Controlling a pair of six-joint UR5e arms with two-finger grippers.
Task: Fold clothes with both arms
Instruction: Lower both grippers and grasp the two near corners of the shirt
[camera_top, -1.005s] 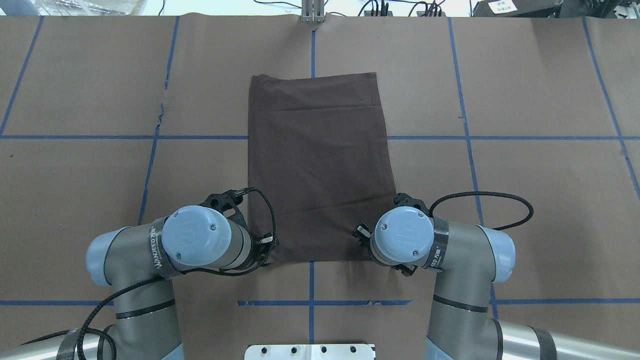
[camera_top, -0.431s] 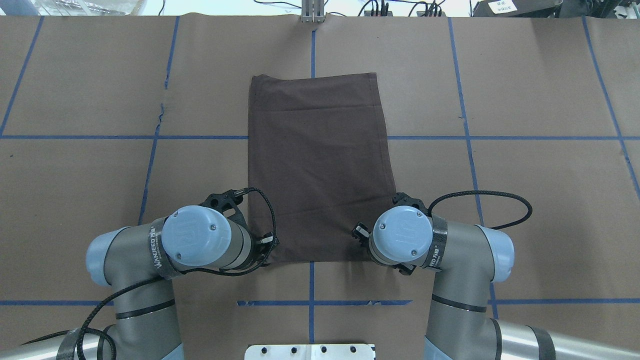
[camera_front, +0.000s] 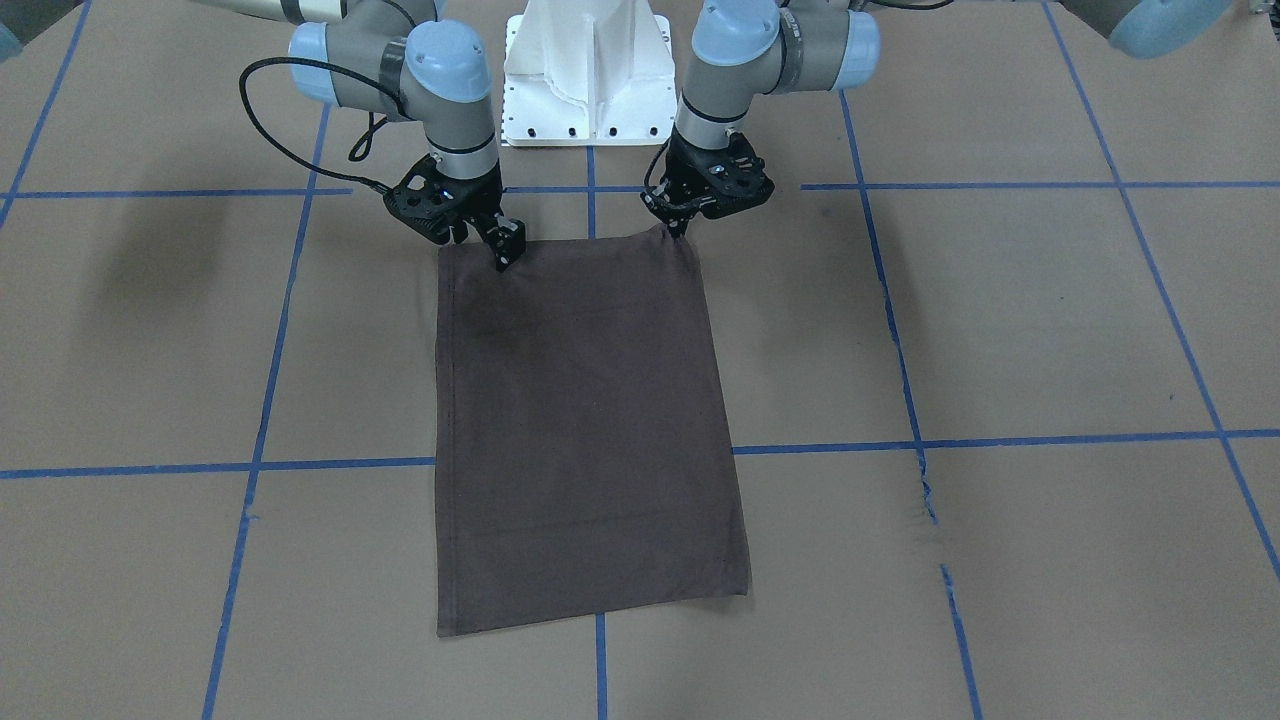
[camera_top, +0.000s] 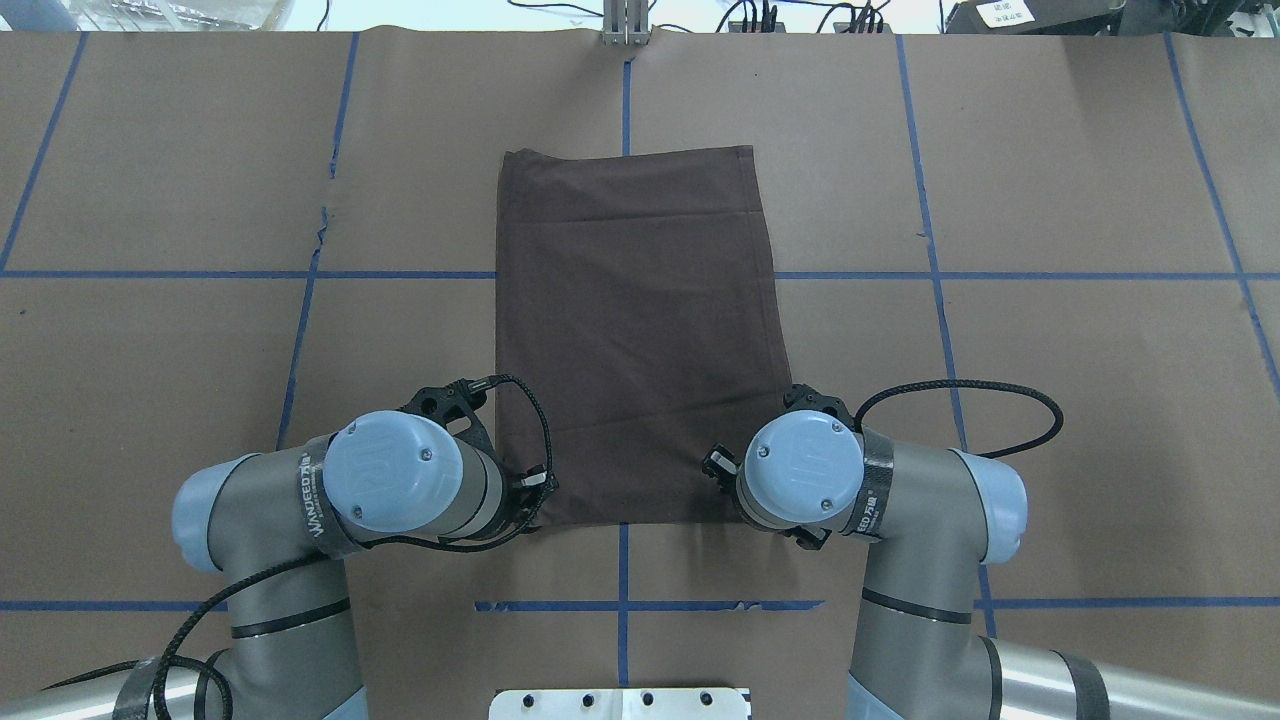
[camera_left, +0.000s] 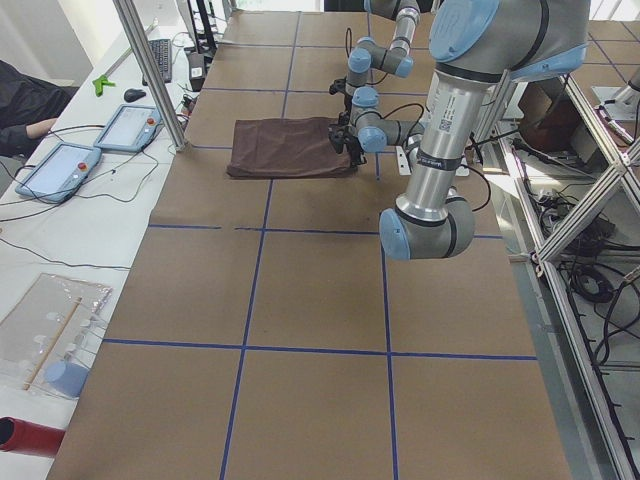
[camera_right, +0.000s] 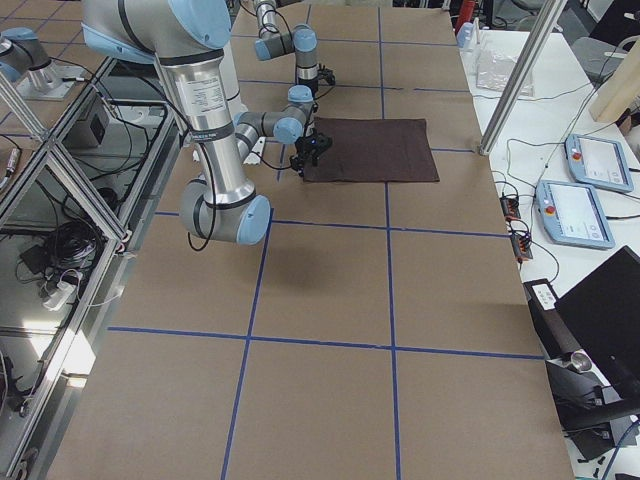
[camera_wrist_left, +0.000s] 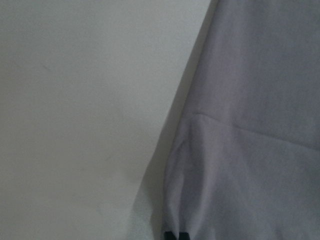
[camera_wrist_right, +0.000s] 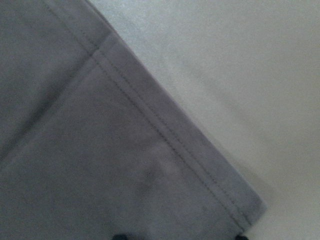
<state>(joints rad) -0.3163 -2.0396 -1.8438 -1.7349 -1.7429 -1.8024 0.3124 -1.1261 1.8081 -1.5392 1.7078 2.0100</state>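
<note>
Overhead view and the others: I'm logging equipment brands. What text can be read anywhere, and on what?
"WANJEED": black band on the left arm; the characters after it are too small to read.
Right arm band: print partly hidden, unreadable.
White label at the far edge: too small.
Left arm's sticker and right arm's sticker, side views: too small.
Shirt: no print shows.

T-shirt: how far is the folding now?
Done: the T-shirt lies flat as a narrow rectangle, no sleeves showing. In hand: the left gripper pinches one near corner; the right gripper straddles the other, open. Left, probably: carry that near edge over to the far edge.
</note>
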